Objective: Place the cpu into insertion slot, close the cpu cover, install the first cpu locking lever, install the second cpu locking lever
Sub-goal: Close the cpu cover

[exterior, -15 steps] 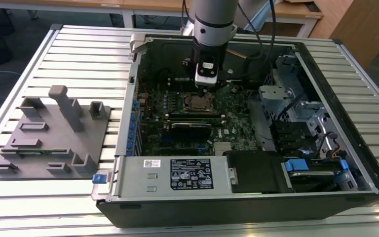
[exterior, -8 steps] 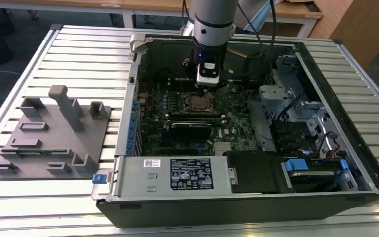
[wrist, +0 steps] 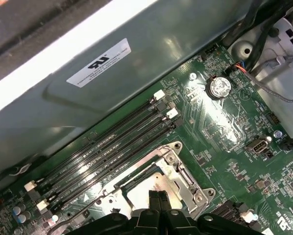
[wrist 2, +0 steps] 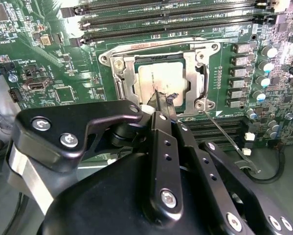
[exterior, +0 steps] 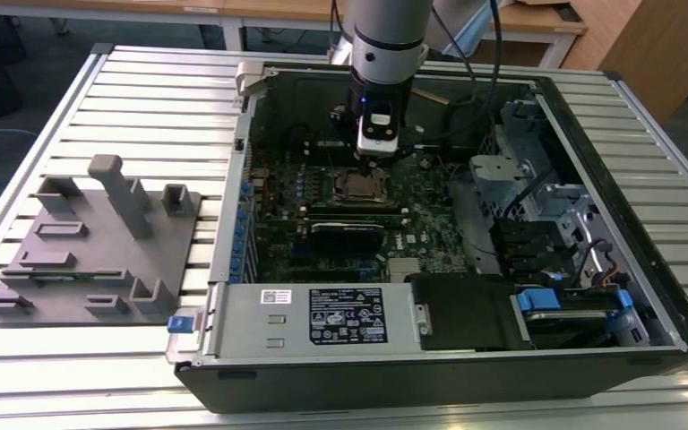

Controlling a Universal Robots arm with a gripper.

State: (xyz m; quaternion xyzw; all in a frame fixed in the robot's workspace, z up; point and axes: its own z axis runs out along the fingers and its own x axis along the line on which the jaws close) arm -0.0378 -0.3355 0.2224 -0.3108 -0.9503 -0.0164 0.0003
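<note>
just beneath the hand (wrist 2: pixel 163 100), pinched together and empty, lies the cpu (wrist 2: pixel 158 76).

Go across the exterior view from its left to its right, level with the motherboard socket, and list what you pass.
grey moulded fixture → case's left wall → cpu → silvery drive bracket → case's right wall

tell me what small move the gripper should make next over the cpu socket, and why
Probably slide the shut gripper sideways toward the loose locking lever. In the second wrist view the cpu lies in its socket with the cpu cover seemingly down around it. The gripper is at the cpu's edge, and that lever juts away from the socket's corner, apparently unlatched.
</note>
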